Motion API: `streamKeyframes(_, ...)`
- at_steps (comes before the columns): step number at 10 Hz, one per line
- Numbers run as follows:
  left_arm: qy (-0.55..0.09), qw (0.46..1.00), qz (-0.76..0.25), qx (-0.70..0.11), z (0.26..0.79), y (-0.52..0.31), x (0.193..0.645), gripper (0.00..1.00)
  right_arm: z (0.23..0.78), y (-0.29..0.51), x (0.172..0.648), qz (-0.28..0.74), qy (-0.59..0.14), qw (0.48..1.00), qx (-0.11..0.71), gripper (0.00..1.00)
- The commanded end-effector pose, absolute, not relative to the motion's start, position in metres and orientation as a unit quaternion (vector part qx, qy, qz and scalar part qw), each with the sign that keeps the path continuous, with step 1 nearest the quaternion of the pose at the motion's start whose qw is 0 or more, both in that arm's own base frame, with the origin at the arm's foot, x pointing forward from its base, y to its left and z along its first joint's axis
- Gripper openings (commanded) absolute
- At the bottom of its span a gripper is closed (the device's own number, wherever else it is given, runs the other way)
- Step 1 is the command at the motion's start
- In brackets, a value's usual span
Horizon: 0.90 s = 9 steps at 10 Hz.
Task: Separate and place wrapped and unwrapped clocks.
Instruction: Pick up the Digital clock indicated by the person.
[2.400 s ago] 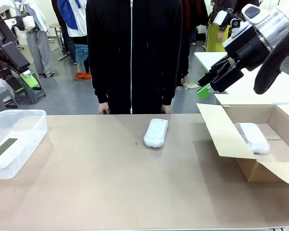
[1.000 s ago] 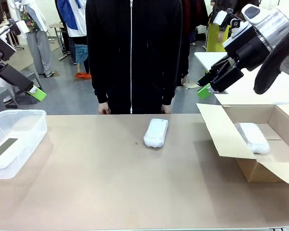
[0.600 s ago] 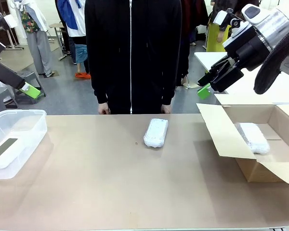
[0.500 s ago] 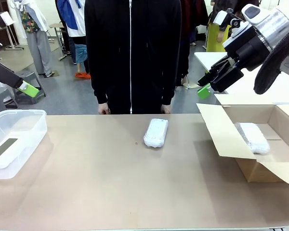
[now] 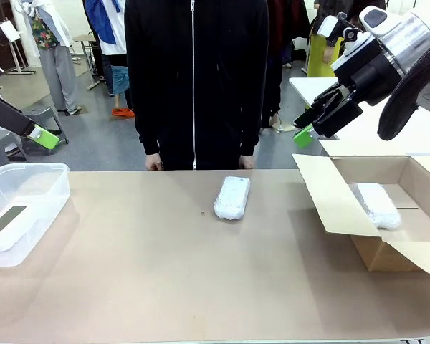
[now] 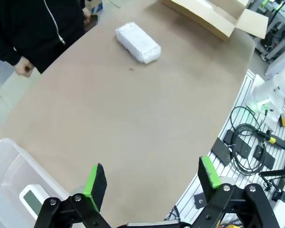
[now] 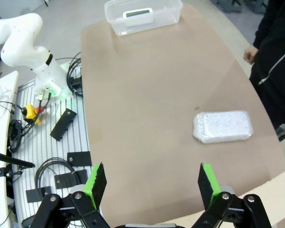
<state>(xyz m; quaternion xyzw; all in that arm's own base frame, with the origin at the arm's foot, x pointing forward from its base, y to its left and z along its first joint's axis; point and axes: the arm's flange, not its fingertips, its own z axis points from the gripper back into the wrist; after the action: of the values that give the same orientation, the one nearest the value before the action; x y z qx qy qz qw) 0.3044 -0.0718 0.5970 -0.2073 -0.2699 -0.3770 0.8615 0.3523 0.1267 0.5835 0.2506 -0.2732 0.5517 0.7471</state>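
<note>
Clear tub [image 5: 29, 188] sat at the left end of the table [image 5: 165, 279] with the bare clock [image 6: 34, 199] lying inside. Left gripper [image 6: 152, 176] hung raised near the tub's far side, fingers spread wide, empty. Bare tabletop ran from there to the wrapped bundle [image 5: 232, 197] at mid-table, well apart from it. A person [image 5: 195, 79] stood right behind the bundle. Open cardboard box [image 5: 330, 197] at the right held the second wrapped bundle [image 5: 377, 205]. Right gripper [image 7: 152, 178] hung high over the box's left flap, spread wide, empty, mid-table bundle well apart.
</note>
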Motion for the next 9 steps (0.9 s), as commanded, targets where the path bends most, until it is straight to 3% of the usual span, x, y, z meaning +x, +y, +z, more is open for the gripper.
streamKeyframes(1, -0.282, 0.859, -0.375, -0.204, 0.6055, -0.0691, 0.3015, 1.00, 0.5839, 0.1259, 0.3533, 0.558, -0.274, 0.741, 0.253, 1.00)
streamKeyframes(9, -0.282, 0.859, -0.375, -0.204, 0.6055, -0.0691, 0.3015, 1.00, 0.5839, 0.1259, 0.3533, 0.558, -0.274, 0.741, 0.253, 1.00)
